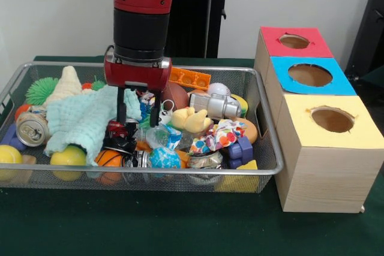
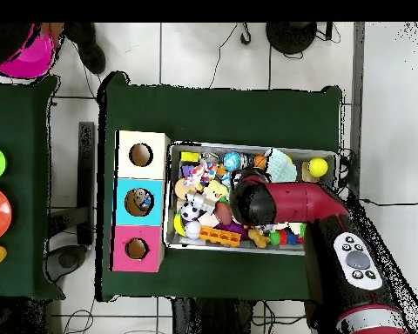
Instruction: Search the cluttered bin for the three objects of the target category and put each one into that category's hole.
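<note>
Fingers of the Sawyer gripper (image 1: pixel 137 112) hang spread and empty, tips just above the heap in a wire-mesh bin (image 1: pixel 269 166) on the green-covered desk (image 1: pixel 180 232). They straddle a small red toy car (image 1: pixel 120 130), beside a pale green washcloth (image 1: pixel 81 121) draped over the bin's left half.

Three wooden boxes stand just beside the bin's right end, topped red (image 1: pixel 294 41), blue (image 1: pixel 309 75) and yellow (image 1: pixel 331 119), each with a round hole. In the overhead view the blue box's hole seems to hold something already; the other two look empty.

Which category is wanted cannot be told, so the targets remain unidentified. Candidates crowd together: a yellow rubber duck (image 1: pixel 191 120), a silver toy robot (image 1: pixel 215 106), a drink can (image 1: pixel 31 129), a small basketball (image 1: pixel 109 159), a globe-patterned ball (image 1: pixel 164 157) and a tennis ball (image 1: pixel 67 156).

The risk, by this reckoning, is the crowding. Closing here could catch the cloth's edge or a neighbour with the car, and a mixed load might jam at the hole or fall onto the desk. The cloth may also hide pieces.
</note>
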`<state>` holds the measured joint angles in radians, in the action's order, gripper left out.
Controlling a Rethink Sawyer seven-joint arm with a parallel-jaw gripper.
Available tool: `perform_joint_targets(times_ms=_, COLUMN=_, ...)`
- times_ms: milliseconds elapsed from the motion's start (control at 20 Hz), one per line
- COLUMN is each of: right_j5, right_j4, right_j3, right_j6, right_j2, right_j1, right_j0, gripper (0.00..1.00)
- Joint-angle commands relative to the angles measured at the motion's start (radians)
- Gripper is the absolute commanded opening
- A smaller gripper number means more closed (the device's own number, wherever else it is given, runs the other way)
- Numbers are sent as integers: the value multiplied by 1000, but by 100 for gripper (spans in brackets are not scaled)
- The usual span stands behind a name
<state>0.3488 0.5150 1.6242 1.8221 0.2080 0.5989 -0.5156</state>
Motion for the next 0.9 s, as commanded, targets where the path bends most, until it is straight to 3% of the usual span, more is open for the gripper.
perform_joint_targets(times_ms=50, right_j5=57, right_j4=-24, right_j3=83, right_j6=52, right_j2=21, right_j1=-24, right_j0=-16, gripper=100)
perform_joint_targets(times_ms=350, right_j5=-40, right_j4=20, right_j3=51, right_j6=88, right_j2=-17, right_j1=-112, right_j0=6, gripper=100)
perform_joint_targets(times_ms=600, right_j5=-80, right_j4=54, right_j3=54, right_j6=56, right_j2=-10, right_j1=-150, right_j0=6, gripper=100)
perform_joint_targets(times_ms=900, right_j5=-122, right_j4=57, right_j3=53, right_j6=74, right_j2=-34, right_j1=-113, right_j0=46, gripper=100)
